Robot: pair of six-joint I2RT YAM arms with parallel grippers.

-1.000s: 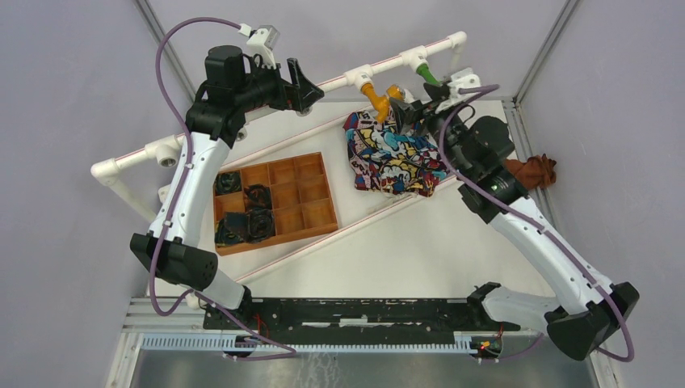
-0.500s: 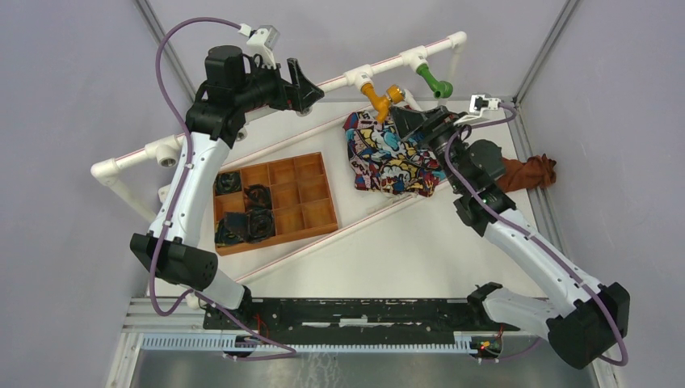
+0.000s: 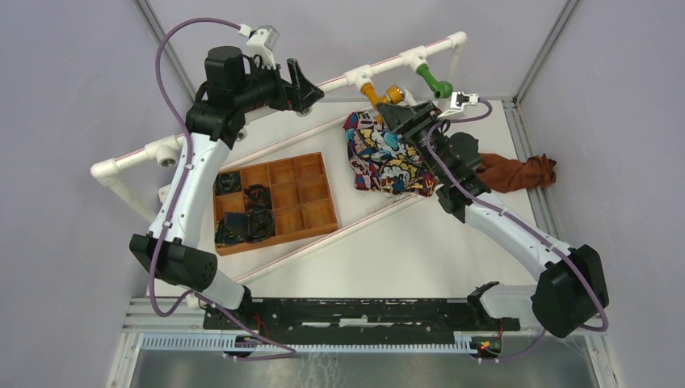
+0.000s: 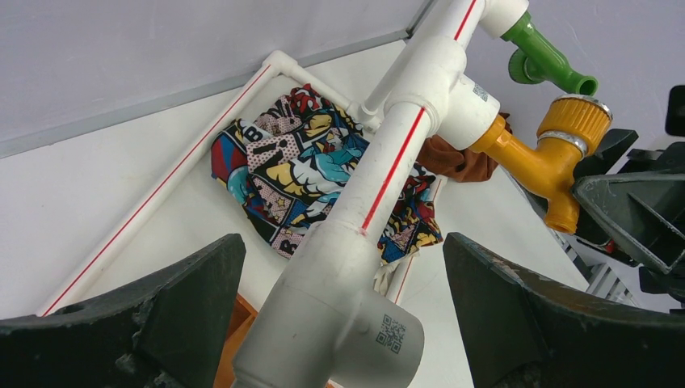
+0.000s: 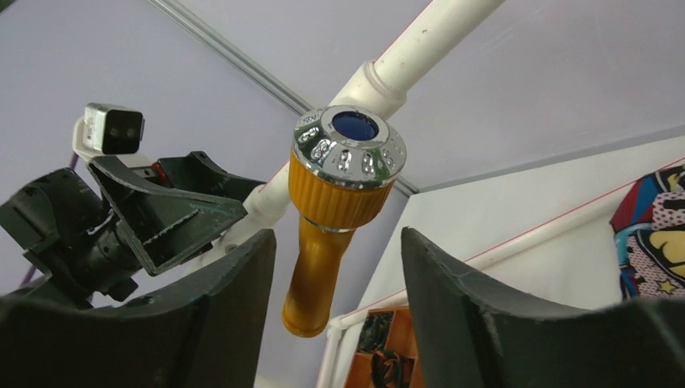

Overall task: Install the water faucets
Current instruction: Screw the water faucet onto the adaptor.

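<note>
The orange-yellow faucet (image 3: 374, 93) and the green faucet (image 3: 433, 81) both hang from T-fittings on the raised white pipe (image 3: 242, 121) at the back. My right gripper (image 3: 397, 113) is open right by the orange-yellow faucet. In the right wrist view the faucet (image 5: 323, 242) hangs between the fingers without touching, and its chrome-rimmed knob (image 5: 349, 149) faces the camera. My left gripper (image 3: 305, 85) is open and straddles the pipe's T-fitting (image 4: 339, 323) with gaps on both sides. The left wrist view also shows the orange-yellow faucet (image 4: 557, 162) and the green faucet (image 4: 545, 61).
A comic-print cloth (image 3: 388, 158) lies below the faucets and a brown cloth (image 3: 521, 172) lies at the right edge. An orange compartment tray (image 3: 311, 212) holds black items. A lower red-striped pipe (image 3: 355, 226) crosses the table. An open T-fitting (image 3: 165, 149) sits at the pipe's left.
My right gripper has turned and moved left, from beside the green faucet to around the orange-yellow faucet. The left arm has not moved.
</note>
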